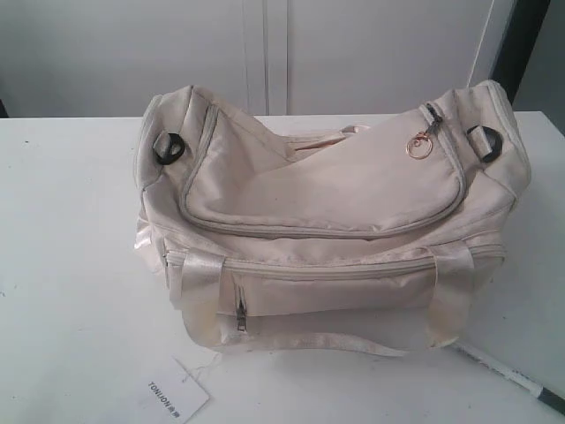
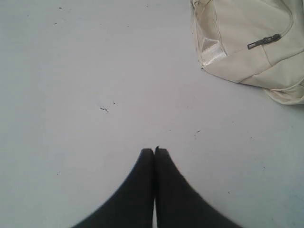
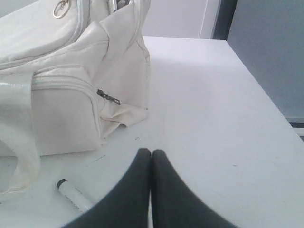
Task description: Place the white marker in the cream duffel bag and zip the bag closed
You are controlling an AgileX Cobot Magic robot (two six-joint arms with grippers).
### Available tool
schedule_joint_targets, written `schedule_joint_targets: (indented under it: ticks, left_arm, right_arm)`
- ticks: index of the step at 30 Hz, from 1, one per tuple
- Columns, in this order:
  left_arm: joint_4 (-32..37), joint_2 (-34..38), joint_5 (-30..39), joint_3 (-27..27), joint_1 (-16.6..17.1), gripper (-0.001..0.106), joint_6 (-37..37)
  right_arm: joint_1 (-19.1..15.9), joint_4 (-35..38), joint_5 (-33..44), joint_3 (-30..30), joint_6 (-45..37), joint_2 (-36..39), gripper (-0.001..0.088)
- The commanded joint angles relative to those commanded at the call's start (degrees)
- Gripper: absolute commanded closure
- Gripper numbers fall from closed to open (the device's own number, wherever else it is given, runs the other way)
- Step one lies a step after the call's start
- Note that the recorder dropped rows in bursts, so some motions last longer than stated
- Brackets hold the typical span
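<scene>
Your left hand (image 2: 154,151) and right hand (image 3: 151,152) both have fingers pressed together, holding nothing, over the tabletop (image 1: 71,265). The white marker (image 1: 505,374) lies on the tabletop just beside the cream duffel bag (image 1: 327,203).

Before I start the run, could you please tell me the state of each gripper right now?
Left gripper: closed, holding nothing.
Right gripper: closed, holding nothing.

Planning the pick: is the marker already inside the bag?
No, the marker lies on the table beside the bag.
</scene>
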Motion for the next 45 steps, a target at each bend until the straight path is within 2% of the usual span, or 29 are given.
schedule_joint_targets:
  ticks: [22, 26, 33, 45]
  left_arm:
    - [0.0, 0.0, 0.0, 0.0, 0.0, 0.105, 0.0]
    - [0.0, 0.0, 0.0, 0.0, 0.0, 0.105, 0.0]
    - [0.0, 0.0, 0.0, 0.0, 0.0, 0.105, 0.0]
    - [0.0, 0.0, 0.0, 0.0, 0.0, 0.105, 0.0]
  right_arm:
    - [0.0, -0.1, -1.0, 0.0, 0.0, 0.0, 0.0868]
    - [0.0, -0.1, -4.9, 0.0, 0.0, 0.0, 0.0868]
    - [0.0, -0.1, -17.8, 0.0, 0.0, 0.0, 0.0868]
    - [0.0, -0.1, -27.1, 0.0, 0.0, 0.0, 0.0868]
